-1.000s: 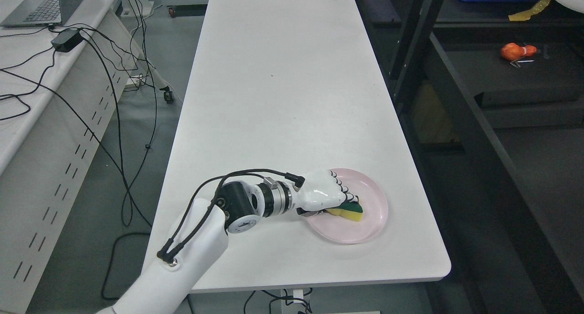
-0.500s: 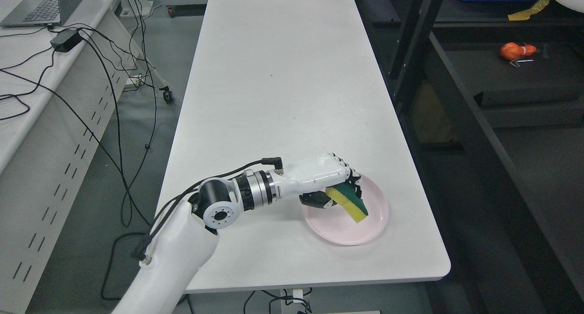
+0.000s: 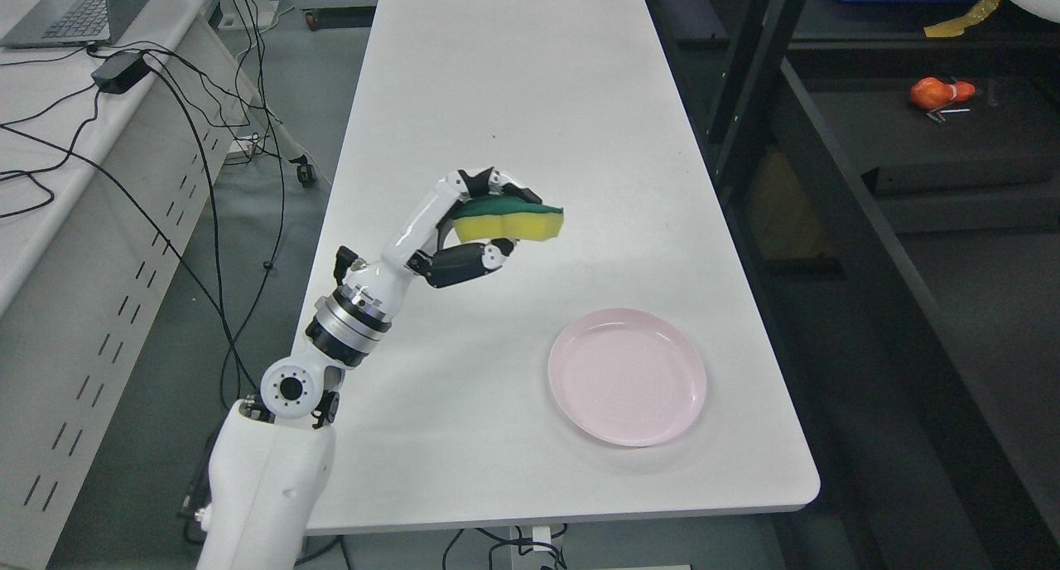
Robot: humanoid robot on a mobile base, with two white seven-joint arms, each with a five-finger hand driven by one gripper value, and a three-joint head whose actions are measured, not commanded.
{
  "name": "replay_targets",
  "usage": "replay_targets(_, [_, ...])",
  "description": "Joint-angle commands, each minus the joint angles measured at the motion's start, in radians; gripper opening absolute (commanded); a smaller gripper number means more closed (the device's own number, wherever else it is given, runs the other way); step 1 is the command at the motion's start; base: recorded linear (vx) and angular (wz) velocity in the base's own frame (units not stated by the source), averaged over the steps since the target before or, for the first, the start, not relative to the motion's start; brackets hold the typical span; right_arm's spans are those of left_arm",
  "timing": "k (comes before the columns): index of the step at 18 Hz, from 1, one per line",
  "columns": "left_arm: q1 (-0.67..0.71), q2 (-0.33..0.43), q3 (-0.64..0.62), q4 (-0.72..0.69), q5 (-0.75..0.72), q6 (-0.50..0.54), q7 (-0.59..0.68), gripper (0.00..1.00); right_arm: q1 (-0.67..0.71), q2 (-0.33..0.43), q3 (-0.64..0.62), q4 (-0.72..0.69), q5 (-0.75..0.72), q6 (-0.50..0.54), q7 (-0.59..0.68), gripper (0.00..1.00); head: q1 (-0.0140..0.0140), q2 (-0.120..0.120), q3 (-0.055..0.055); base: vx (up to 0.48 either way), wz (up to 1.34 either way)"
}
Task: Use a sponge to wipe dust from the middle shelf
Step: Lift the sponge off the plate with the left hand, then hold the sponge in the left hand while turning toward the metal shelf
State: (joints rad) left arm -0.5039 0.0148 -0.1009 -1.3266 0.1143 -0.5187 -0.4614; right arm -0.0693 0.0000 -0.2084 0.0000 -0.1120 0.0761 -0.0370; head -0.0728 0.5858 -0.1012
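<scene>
Sponge point(image 3: 511, 222): aloft over worktop point(image 3: 513, 106), left of pink plate point(image 3: 627, 377).
Left robot hand point(image 3: 476, 222): clamped on sponge's left end, thumb beneath.
Handling: light, soft, probably squashes; hold mid-body.

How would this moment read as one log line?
left hand: holds sponge above table | plate: empty | shelf: not reached

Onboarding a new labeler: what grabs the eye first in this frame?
The left hand, raised over the white table, gripping a yellow-and-green sponge. Next, the bare pink plate near the table's front right. Then the dark shelf unit on the right, with an orange object on it.
</scene>
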Motion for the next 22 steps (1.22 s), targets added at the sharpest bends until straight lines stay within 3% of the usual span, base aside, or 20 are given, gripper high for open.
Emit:
replay_targets(1, [0.152, 0.003, 0.259, -0.034, 0.359, 0.055, 0.108, 0.00, 0.000, -0.017, 0.001, -0.017, 0.000, 0.001, 0.000, 1.00, 0.0000, 0.000, 0.000, 0.000, 0.00])
replay_targets(5, [0.240, 0.003, 0.237, -0.104, 0.524, 0.149, 0.184, 0.00, 0.000, -0.017, 0.000, -0.017, 0.000, 0.001, 0.000, 1.00, 0.0000, 0.000, 0.000, -0.019, -0.01])
replay_targets(9, [0.298, 0.003, 0.202, -0.131, 0.545, 0.155, 0.182, 0.00, 0.000, -0.017, 0.001, -0.017, 0.000, 0.001, 0.000, 1.00, 0.0000, 0.000, 0.000, -0.099, 0.01])
replay_targets(22, [0.481, 0.003, 0.156, -0.161, 0.484, -0.014, 0.170, 0.00, 0.000, -0.017, 0.000, -0.017, 0.000, 0.001, 0.000, 1.00, 0.0000, 0.000, 0.000, -0.222, 0.04])
